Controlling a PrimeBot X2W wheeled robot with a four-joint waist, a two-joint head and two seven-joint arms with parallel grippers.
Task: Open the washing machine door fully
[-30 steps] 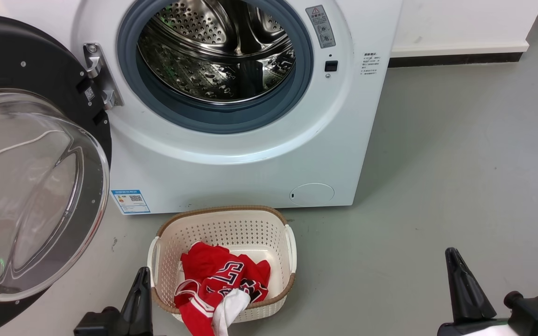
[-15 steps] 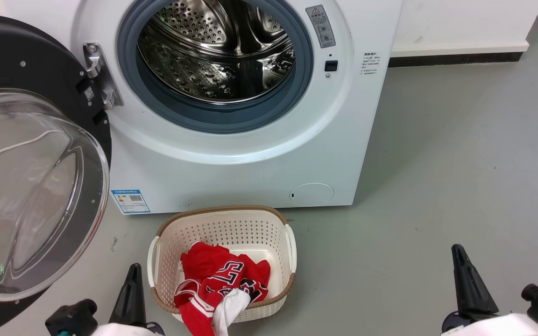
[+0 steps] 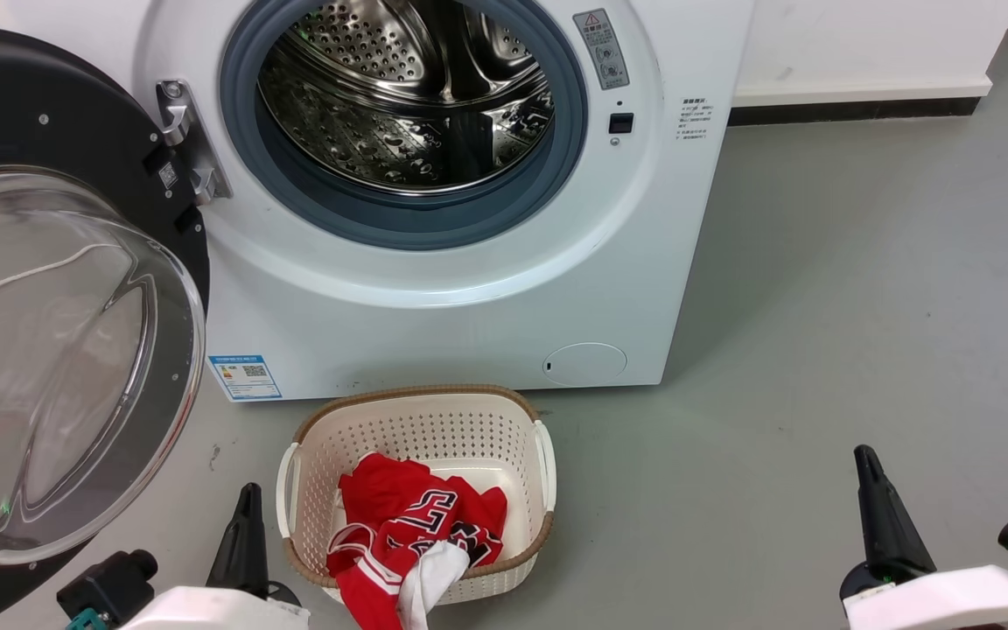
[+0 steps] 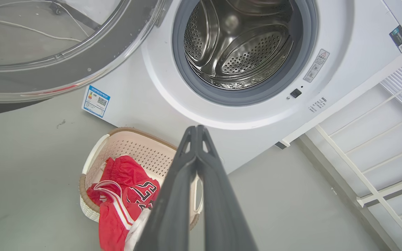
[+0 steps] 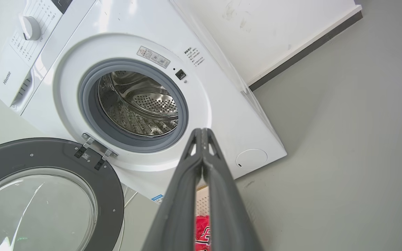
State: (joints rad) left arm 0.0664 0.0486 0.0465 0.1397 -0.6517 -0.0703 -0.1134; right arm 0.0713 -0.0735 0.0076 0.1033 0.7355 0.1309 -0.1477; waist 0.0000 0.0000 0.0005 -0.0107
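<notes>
Washing machine door (image 3: 66, 306) open, cropped; left end effector (image 4: 196, 127), right end effector (image 5: 202, 130) both closed.

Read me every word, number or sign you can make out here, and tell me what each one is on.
"Hisense": on the washing machine, on its drawer front.
Red warning triangle: on the grey sticker; its print is too small to read.
QR code and print on the blue label: too small.
The small print on the white front: too small.
Crumpled letters on the red jersey: perhaps "LS".

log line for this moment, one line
washing machine door: swung wide open | left gripper: shut, empty, beside laundry basket | right gripper: shut, empty, above floor | contact with door: none
</notes>
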